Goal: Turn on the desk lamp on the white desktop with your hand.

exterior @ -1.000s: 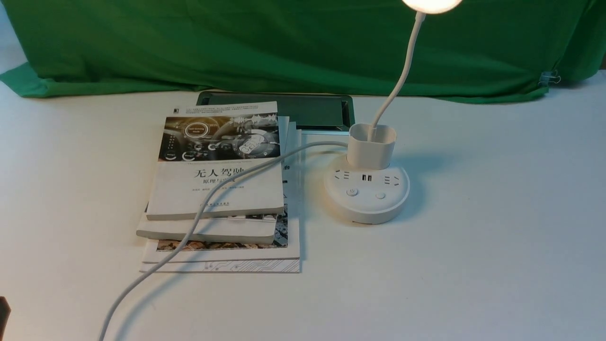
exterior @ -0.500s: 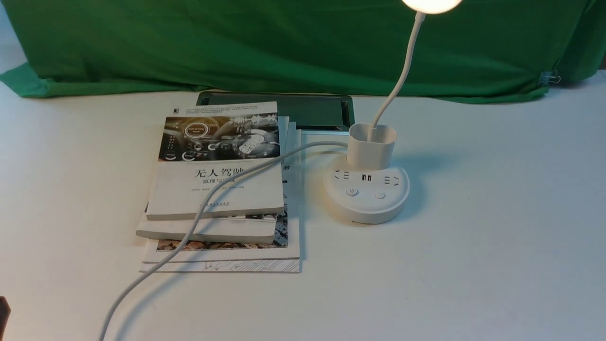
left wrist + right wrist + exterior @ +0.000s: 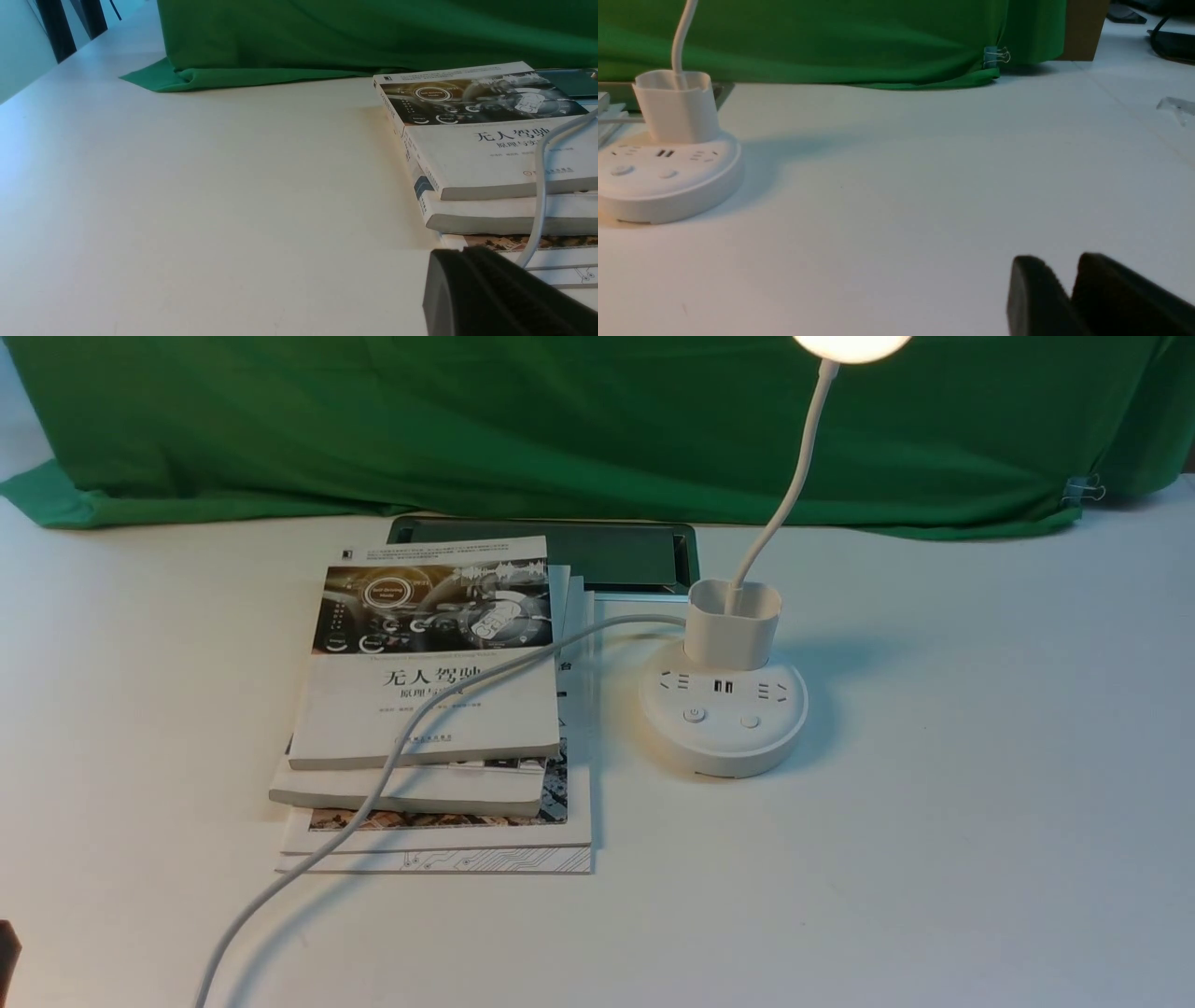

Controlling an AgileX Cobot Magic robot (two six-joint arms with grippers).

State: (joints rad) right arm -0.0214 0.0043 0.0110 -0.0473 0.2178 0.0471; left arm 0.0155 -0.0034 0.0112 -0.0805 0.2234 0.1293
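Observation:
The desk lamp stands on the white desktop (image 3: 962, 821) right of centre, with its round puck base (image 3: 724, 723), two buttons (image 3: 693, 714), cup holder (image 3: 733, 623) and gooseneck (image 3: 794, 485). Its round head (image 3: 851, 343) glows at the top edge. The base also shows in the right wrist view (image 3: 663, 182). My left gripper (image 3: 462, 250) is shut and empty, low over the desktop near the book stack's front corner. My right gripper (image 3: 1064, 266) is part open and holds nothing, well to the right of the lamp base and nearer me. Neither touches the lamp.
A stack of books (image 3: 429, 700) lies left of the lamp, with the lamp's white cord (image 3: 373, 784) trailing over it towards me. A dark panel (image 3: 597, 555) sits behind the books. A green cloth (image 3: 560, 420) hangs at the back, held by a binder clip (image 3: 1083, 490).

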